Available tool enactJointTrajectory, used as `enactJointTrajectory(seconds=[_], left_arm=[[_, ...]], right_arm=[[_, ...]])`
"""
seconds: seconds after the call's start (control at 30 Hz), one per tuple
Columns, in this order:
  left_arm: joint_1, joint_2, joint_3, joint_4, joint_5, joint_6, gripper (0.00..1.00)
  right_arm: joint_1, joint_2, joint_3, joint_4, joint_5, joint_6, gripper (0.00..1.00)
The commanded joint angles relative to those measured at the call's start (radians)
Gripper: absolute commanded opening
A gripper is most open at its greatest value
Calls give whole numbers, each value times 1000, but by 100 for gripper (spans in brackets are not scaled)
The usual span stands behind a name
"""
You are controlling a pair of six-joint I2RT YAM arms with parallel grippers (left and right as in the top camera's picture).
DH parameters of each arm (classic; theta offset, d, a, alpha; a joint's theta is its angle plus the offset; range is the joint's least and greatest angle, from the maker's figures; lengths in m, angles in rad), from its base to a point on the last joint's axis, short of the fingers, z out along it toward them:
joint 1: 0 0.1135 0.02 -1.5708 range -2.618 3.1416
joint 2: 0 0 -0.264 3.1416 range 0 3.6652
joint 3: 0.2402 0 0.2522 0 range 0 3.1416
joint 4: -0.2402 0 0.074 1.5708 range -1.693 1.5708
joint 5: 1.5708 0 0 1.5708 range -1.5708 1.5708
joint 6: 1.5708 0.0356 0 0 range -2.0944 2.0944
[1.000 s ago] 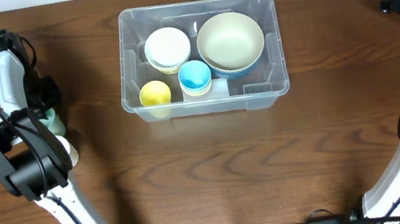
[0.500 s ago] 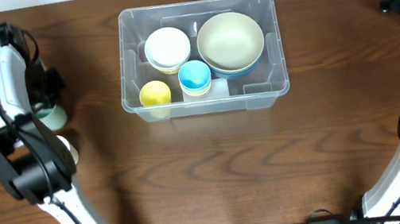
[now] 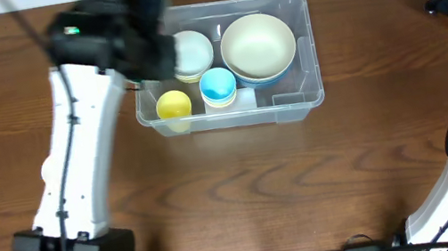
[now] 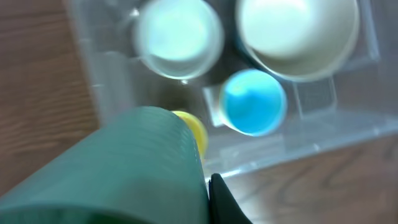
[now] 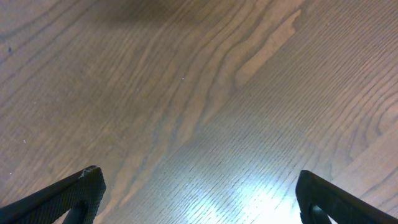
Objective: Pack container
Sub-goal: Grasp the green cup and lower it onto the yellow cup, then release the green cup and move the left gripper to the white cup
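The container (image 3: 312,48) sits at the table's (image 3: 244,194) 12 o'clock, toward the far edge. Inside it are 4 things:
- A pale bowl (image 3: 195,53) at 10 o'clock.
- A large cream bowl (image 3: 257,45) at 2 o'clock, nested in a blue-rimmed one.
- A yellow cup (image 3: 173,105) at 8 o'clock.
- A blue cup (image 3: 218,85) at 6 o'clock, just beside the cream bowl.

The left arm (image 3: 77,167) reaches in from 7 o'clock. The left gripper (image 3: 144,48) hangs blurred over the bin's 10 o'clock corner, hiding that rim and part of the pale bowl from overhead. Its fingers are clamped on a green cup (image 4: 112,168). In the wrist view this cup fills the near foreground and covers most of the yellow cup below it.

The right gripper (image 5: 202,190) is at the container's 3 o'clock, well apart from it. Its 2 fingers are spread wide over bare wood and hold nothing.
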Motion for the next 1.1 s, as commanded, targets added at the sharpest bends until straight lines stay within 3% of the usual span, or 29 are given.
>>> enactJointTrajectory(seconds=[0.0,0.77,0.83,1.07], left_arm=[[-51,40,-39,-8,-80,53,6],[-53,282,-97,-12,-108,60,7],[-48,282,-96,-17,-109,60,22],[-33,281,-96,-59,-109,56,45]], right_arm=[[7,-15,3,1,7,18,99],[7,-15,3,1,7,18,99],[7,-15,3,1,7,18,99],[7,-15,3,1,7,18,99]])
